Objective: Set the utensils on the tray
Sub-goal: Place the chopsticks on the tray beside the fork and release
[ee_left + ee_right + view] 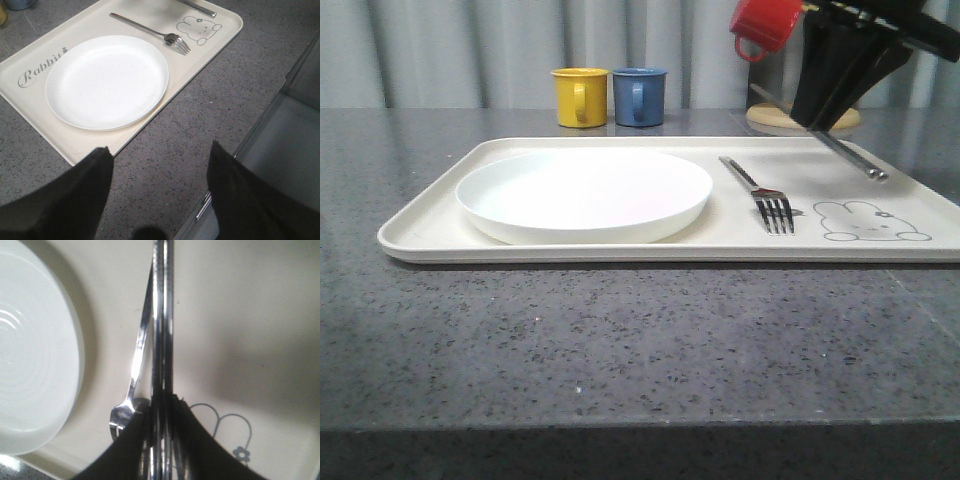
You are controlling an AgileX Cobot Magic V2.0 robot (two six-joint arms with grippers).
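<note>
The cream tray [430,225] holds a round white plate [585,192] on its left half. A silver fork [760,190] lies to the right of the plate, tines toward the front. My right gripper [817,120] hangs over the tray's back right, shut on a pair of long silver chopsticks. The chopsticks slant down toward the tray by the rabbit drawing. In the right wrist view the chopsticks run straight out between the shut fingers, beside the fork [132,375]. My left gripper [160,147] is open and empty over bare counter near the tray [210,45].
A yellow mug [579,96] and a blue mug [639,96] stand behind the tray. A red mug [765,25] shows high at the back right, above a round wooden base [770,118]. A metal edge [280,115] borders the counter beside my left gripper.
</note>
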